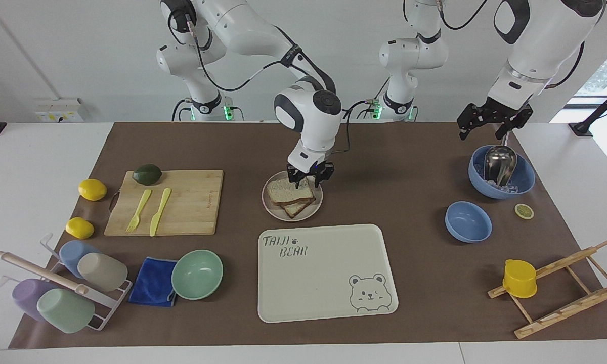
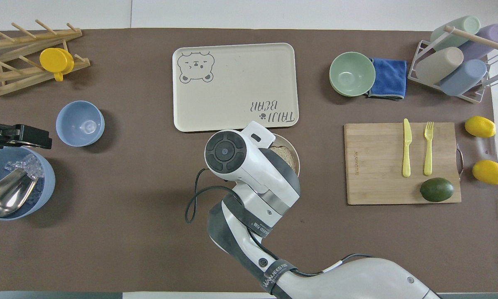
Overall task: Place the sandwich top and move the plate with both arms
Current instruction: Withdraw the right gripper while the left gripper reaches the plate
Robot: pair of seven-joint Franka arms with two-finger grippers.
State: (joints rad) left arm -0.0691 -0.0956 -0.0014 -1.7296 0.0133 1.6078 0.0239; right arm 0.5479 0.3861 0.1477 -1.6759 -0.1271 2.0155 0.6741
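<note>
Brown tabletop mat: sandwich top (image 1: 289, 190) sits on the lower slice on the plate (image 1: 269, 207), mid-table.
Right gripper (image 1: 310, 175) hangs just above the plate's robot-side rim, jaws apart, holding nothing. Left gripper (image 1: 491, 122) waits open over the ice bowl (image 1: 523, 177). Risk: top slice lies askew; an uneven two-arm lift could slide it off.

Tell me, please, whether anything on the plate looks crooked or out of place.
The sandwich top lies on the lower slice on the plate, turned slightly askew, so that slice's corner sticks out. Nothing is spilled.
</note>
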